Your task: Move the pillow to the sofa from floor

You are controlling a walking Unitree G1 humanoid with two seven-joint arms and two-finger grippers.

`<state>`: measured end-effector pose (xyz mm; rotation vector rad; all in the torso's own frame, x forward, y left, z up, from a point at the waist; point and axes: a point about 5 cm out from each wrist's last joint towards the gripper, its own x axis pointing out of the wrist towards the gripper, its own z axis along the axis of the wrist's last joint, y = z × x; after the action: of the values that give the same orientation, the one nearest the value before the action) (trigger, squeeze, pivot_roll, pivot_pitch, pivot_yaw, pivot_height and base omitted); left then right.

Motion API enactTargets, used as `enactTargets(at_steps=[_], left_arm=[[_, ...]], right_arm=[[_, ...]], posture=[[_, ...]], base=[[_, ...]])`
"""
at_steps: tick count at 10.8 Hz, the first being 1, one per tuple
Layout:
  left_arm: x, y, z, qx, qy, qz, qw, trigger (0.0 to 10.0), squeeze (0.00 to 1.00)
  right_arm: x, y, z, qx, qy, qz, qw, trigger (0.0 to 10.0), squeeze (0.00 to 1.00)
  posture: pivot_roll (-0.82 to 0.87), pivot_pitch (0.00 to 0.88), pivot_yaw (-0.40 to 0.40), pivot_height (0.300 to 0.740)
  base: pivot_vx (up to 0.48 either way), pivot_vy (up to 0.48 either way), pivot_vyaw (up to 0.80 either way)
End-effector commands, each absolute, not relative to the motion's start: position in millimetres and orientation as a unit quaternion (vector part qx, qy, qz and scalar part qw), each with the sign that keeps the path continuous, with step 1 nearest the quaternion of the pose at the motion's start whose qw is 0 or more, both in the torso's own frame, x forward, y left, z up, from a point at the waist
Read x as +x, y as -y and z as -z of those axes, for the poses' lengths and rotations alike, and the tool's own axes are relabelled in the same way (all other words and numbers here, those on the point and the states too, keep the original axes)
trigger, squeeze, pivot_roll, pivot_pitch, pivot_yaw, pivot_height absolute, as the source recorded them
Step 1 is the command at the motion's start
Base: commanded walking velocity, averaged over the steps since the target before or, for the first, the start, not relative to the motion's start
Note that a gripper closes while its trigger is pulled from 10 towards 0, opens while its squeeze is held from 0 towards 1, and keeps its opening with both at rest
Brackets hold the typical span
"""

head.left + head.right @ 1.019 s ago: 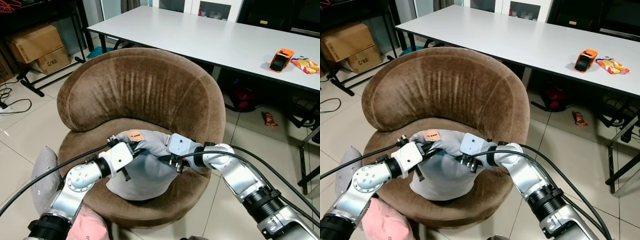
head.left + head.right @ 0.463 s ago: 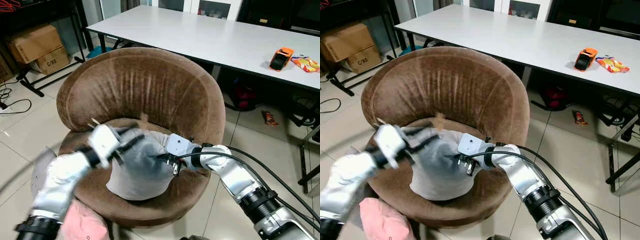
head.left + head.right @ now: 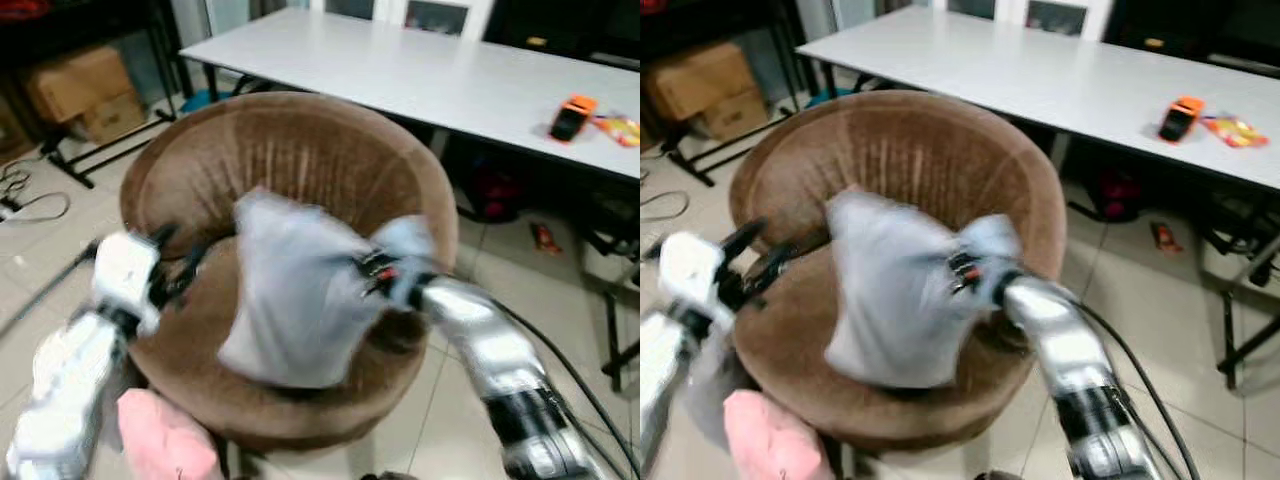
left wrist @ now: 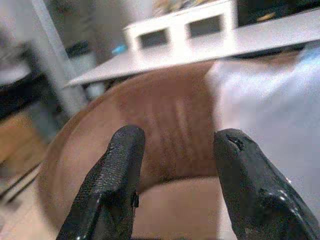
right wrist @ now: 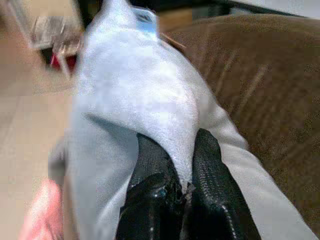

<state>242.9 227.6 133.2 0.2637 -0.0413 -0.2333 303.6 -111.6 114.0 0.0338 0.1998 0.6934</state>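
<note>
Grey pillow (image 3: 295, 290) hung over brown sofa (image 3: 300, 160) seat, long axis near vertical. Right gripper (image 5: 172, 170) pinched fold at pillow's 3 o'clock edge. Left gripper (image 4: 175, 175) wide apart, empty, off pillow's 9 o'clock. Right arm nearer.

The left gripper (image 3: 175, 270) has let go of the grey pillow (image 3: 295, 290) and swung to the picture's left, fingers apart. The pillow has risen upright, still pinched by the right gripper (image 5: 172, 165).
</note>
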Motion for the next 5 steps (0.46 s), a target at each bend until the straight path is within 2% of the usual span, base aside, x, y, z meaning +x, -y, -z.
enactTargets(at_steps=[1, 3, 4, 5], left_arm=[[243.5, -225.1, -137.4, 0.141, 0.023, 0.1, 0.985, 10.0, 0.0], [241.8, -214.7, -132.2, 0.155, 0.013, 0.084, 0.984, 10.0, 0.0], [246.7, -208.2, -133.2, 0.18, 0.022, 0.061, 0.982, 10.0, 0.0], [248.4, -205.5, -133.2, 0.182, 0.021, 0.059, 0.981, 10.0, 0.0]], right_arm=[[304.6, 115.2, -134.5, 0.048, -0.057, -0.327, 0.942, 0.0, 0.0], [288.6, 113.0, -146.9, 0.104, -0.04, -0.316, 0.942, 0.0, 0.0], [285.3, 108.5, -139.1, 0.085, -0.054, -0.279, 0.955, 10.0, 0.0], [286.5, 108.2, -135.3, 0.067, -0.06, -0.259, 0.962, 10.0, 0.0]], posture=[[0.0, 0.0, -0.013, 0.74], [-0.01, 0.0, -0.026, 0.74], [-0.02, 0.0, -0.028, 0.74], [-0.02, 0.0, -0.028, 0.74]], base=[[0.0, 0.0, 0.0], [0.0, 0.0, 0.0], [0.0, 0.0, 0.0], [0.0, -0.289, 0.0]])
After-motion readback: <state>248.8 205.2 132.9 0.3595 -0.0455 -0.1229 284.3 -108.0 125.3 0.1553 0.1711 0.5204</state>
